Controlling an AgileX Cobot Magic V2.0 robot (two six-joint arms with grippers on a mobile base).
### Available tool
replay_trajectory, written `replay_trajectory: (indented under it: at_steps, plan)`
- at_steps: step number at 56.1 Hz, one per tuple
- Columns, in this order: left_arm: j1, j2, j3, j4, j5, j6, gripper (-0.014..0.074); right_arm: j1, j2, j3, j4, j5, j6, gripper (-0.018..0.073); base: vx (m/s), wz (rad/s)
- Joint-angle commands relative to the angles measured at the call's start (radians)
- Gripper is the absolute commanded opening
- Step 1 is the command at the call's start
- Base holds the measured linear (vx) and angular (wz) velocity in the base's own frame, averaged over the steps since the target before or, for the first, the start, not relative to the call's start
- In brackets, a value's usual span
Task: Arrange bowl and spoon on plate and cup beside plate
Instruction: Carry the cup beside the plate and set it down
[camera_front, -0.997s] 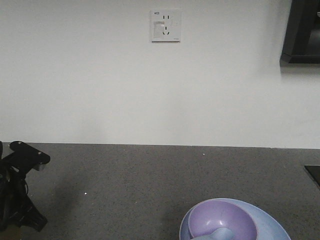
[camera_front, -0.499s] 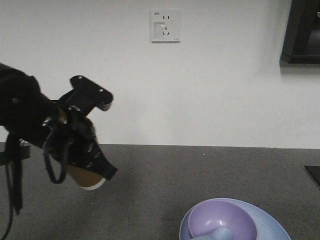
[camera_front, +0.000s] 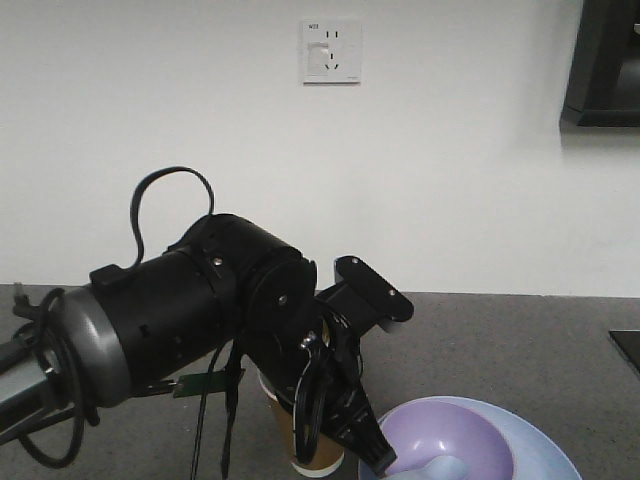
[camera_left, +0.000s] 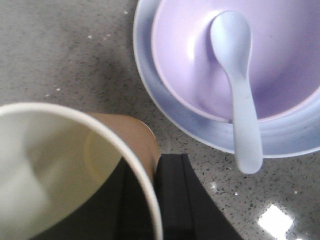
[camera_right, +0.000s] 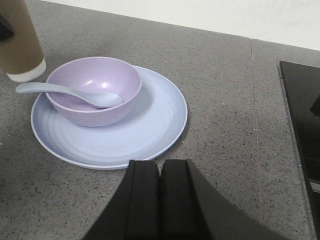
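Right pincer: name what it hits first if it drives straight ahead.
Probably the plate: its near rim lies just ahead of the shut right pincer, though height above it is unclear.

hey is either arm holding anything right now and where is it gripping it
The left tool grips the brown paper cup by its side wall, below the rim. The right tool is shut and holds nothing.

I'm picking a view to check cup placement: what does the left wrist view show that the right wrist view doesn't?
Only the left wrist view shows the brown paper cup's cream-white inside and rolled rim. Only the right wrist view shows the whole round pale blue plate, the cup's base, the shut right gripper and a black panel. Both show the lavender plastic bowl holding the pale blue plastic spoon.
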Motion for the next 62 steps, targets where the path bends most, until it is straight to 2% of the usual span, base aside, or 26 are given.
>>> replay_trajectory:
  at_steps: [1, 14, 21, 27, 42, 47, 54, 62]
  plan:
    - [-0.006, -0.043, -0.036, 0.007, -0.043, -0.008, -0.0003, -0.001, 0.011, -0.026, -0.015, -0.070, -0.009, -0.0008, 0.00, 0.00]
    - [-0.006, -0.031, -0.036, 0.005, -0.042, -0.009, 0.0000, -0.001, 0.011, -0.026, -0.015, -0.070, -0.009, -0.0008, 0.00, 0.00]
    - [-0.006, -0.030, -0.036, 0.005, -0.048, -0.009, 0.0033, -0.001, 0.011, -0.026, -0.015, -0.070, -0.009, -0.0008, 0.00, 0.00]
    - [-0.006, -0.030, -0.036, 0.005, -0.047, -0.009, 0.0105, -0.001, 0.011, -0.026, -0.015, -0.070, -0.009, -0.0008, 0.00, 0.00]
    - [-0.006, -0.030, -0.036, 0.005, -0.037, -0.009, 0.0388, -0.001, 0.011, -0.026, -0.015, -0.070, -0.009, -0.0008, 0.00, 0.00]
    - [-0.006, -0.030, -0.036, 0.005, -0.034, -0.009, 0.0453, -0.001, 0.011, -0.026, -0.015, -0.070, -0.009, -0.0008, 0.00, 0.00]
    - [-0.006, -0.030, -0.036, 0.005, -0.031, -0.010, 0.0503, -0.001, 0.011, -0.026, -0.015, -0.070, -0.009, -0.0008, 0.00, 0.00]
    - [-0.006, -0.030, -0.036, 0.005, -0.027, -0.010, 0.0503, -0.001, 0.011, -0.026, -0.015, -0.070, -0.009, -0.0008, 0.00, 0.00]
